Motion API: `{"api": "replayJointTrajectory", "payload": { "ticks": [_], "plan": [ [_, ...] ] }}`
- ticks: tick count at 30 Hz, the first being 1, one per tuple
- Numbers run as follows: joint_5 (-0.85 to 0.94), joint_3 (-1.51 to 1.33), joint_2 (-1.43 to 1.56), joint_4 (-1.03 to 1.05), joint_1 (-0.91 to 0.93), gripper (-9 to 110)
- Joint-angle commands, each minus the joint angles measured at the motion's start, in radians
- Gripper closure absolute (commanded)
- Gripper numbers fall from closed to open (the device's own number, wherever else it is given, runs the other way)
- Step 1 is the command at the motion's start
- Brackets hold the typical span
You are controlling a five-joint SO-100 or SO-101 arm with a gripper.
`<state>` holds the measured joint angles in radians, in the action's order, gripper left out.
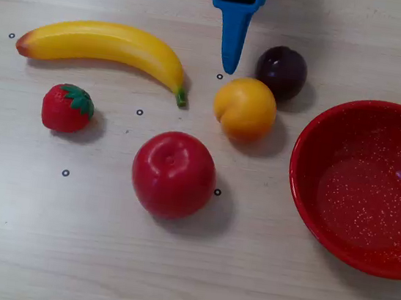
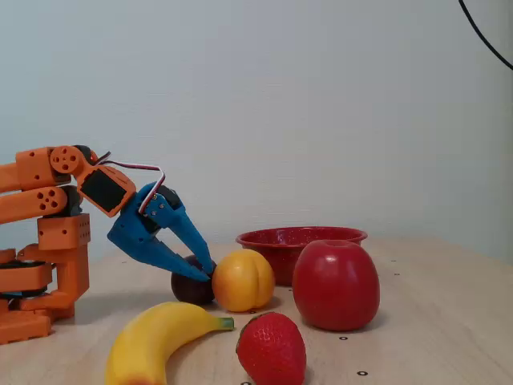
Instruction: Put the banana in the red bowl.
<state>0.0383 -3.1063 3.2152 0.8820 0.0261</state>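
In the overhead view, the banana (image 1: 107,46) lies upper left with the strawberry below its left end; the blue gripper (image 1: 230,66), fingers pressed together and empty, points down top centre; the red bowl (image 1: 321,129) is cut by the right edge

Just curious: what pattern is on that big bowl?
Glossy red with fine white speckles; the red bowl shows it best in the overhead view.

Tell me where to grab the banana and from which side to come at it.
Grip the banana across its thick middle, coming down from above with the jaws spanning its narrow width. It lies flat on the table, its long axis left-right in the overhead view, with clear space on both sides of its middle; the ends taper. The gripper sits just right of its stem.
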Motion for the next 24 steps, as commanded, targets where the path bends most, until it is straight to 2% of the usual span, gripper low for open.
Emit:
{"api": "replayJointTrajectory", "payload": {
  "ticks": [1,15,24],
  "plan": [
    [0.063,-0.012,0.015,0.000,-0.048,101],
    [0.043,-0.003,-0.005,-0.012,-0.038,101],
    [-0.029,0.195,-0.179,0.032,-0.034,101]
  ]
}}
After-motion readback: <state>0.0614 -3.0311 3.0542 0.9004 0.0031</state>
